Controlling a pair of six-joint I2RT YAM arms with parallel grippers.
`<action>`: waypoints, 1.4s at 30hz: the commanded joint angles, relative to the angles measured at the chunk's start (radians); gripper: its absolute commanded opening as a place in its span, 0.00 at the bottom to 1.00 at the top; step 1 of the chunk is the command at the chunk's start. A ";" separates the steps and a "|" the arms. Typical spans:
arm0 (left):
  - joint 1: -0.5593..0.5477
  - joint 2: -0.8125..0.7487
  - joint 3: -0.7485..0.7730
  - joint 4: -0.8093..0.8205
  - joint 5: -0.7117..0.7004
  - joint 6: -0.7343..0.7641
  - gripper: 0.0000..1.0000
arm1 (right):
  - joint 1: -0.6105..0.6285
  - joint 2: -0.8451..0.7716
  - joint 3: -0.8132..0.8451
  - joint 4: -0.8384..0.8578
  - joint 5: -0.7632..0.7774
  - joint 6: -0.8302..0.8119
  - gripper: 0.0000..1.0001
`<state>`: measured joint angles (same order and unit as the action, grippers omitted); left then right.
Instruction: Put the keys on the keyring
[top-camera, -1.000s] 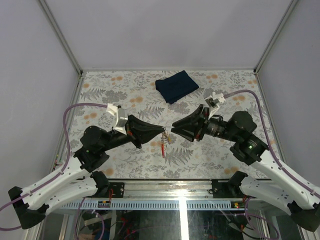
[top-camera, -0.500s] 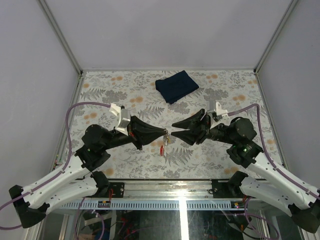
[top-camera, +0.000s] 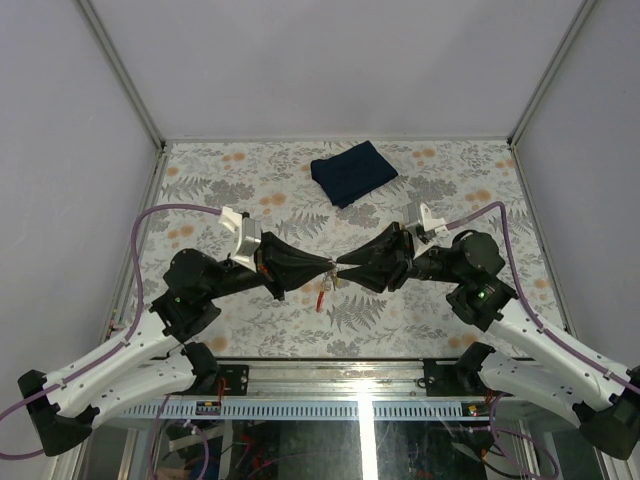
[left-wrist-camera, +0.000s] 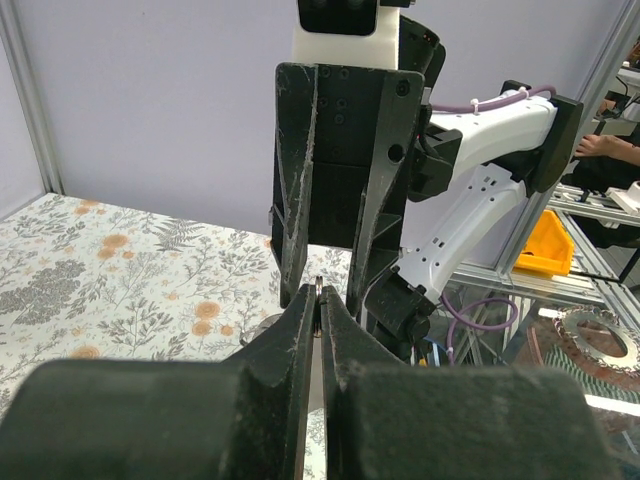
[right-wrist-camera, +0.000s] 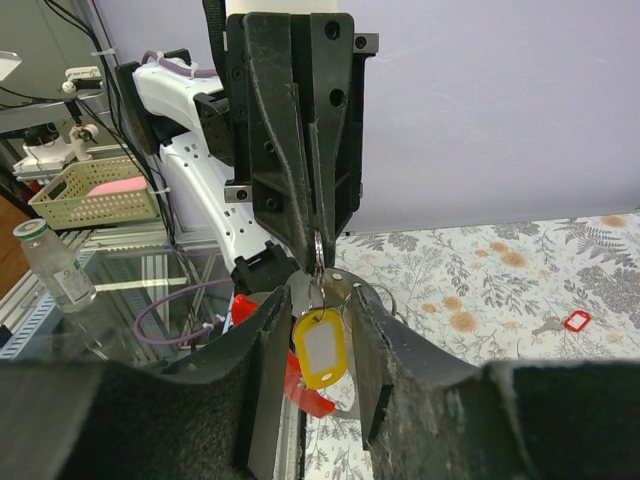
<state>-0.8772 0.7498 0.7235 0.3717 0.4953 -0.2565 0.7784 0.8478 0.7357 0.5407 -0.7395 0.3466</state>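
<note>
Threading appears to be the step in hand.

Top external view: the left end effector (top-camera: 329, 266) and the right end effector (top-camera: 343, 267) meet tip to tip above the tabletop (top-camera: 220, 190). The keyring (top-camera: 329, 277) sits at the left tips. Its red tag (top-camera: 320, 298) hangs below them, so the assembly's long axis runs down toward the tabletop.

Left wrist view: the left end effector is clamped fully on the keyring (left-wrist-camera: 318, 290), which shows edge-on as a thin upright line. The right fingers (left-wrist-camera: 297, 200) stand directly ahead, one on each side of that line, with clear space between them.

Right wrist view: the right jaws stand part-way apart around the yellow-headed key (right-wrist-camera: 320, 348). The key appears to hang from the loop just below the left tips, long axis near vertical, head down. Whether the pads touch it cannot be told. No green-headed key is visible.

Recommended practice: hold the left clamp firm and close the right jaws on the flat faces of the yellow head. Then feed the key along the loop's curve. A sideways pull would probably twist the loop out of the clamp.
</note>
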 joint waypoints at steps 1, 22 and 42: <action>-0.005 -0.002 0.037 0.076 0.019 -0.003 0.00 | -0.004 0.009 0.028 0.095 -0.018 0.029 0.36; -0.005 0.007 0.039 0.083 0.019 -0.006 0.00 | -0.003 0.063 0.085 0.051 -0.069 0.045 0.00; -0.005 0.003 0.219 -0.388 -0.012 0.268 0.34 | -0.004 0.217 0.718 -1.237 0.039 -0.499 0.00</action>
<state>-0.8772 0.7345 0.8726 0.1371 0.4889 -0.0978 0.7780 0.9920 1.3117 -0.3637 -0.7589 -0.0147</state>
